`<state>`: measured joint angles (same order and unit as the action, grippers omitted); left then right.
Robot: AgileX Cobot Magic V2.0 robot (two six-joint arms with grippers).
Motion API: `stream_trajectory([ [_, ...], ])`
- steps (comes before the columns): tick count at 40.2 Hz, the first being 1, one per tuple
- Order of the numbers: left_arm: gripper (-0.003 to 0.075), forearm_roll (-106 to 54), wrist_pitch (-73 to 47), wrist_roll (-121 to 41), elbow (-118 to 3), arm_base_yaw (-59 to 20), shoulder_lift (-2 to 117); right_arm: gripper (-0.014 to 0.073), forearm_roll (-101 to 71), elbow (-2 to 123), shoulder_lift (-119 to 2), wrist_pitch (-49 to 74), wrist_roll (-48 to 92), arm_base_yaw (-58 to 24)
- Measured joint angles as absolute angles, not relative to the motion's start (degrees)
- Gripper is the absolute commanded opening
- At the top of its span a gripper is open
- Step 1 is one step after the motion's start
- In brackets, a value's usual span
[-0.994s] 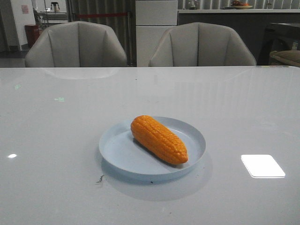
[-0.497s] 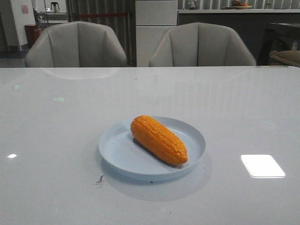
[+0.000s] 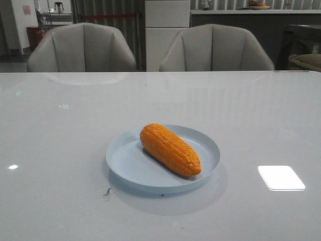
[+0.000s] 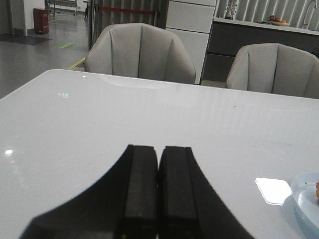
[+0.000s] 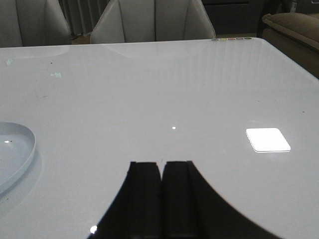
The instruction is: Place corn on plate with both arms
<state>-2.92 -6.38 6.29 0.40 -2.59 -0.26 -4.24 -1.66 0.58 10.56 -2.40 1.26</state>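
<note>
The orange corn [image 3: 170, 149] lies on the pale blue plate [image 3: 129, 163] in the middle of the table, tapered end toward the front right. Neither arm shows in the front view. In the left wrist view my left gripper [image 4: 159, 148] is shut and empty above bare table, with the plate's rim [image 4: 304, 199] and a sliver of corn [image 4: 317, 190] at the picture's right edge. In the right wrist view my right gripper [image 5: 161, 164] is shut and empty, with the plate's rim [image 5: 22, 156] at the left edge.
Two grey chairs [image 3: 83, 48] [image 3: 216, 48] stand behind the table's far edge. A bright light reflection [image 3: 281, 177] lies on the glossy white table to the right of the plate. A small dark speck [image 3: 107, 191] lies by the plate's front left.
</note>
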Motion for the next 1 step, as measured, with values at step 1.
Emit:
stream_trajectory([
  [1, 0.0090, -2.92, -6.38, 6.29, 0.40, -2.59, -0.26, 0.0056, -4.24, -1.66, 0.58, 10.56, -2.40, 1.26],
])
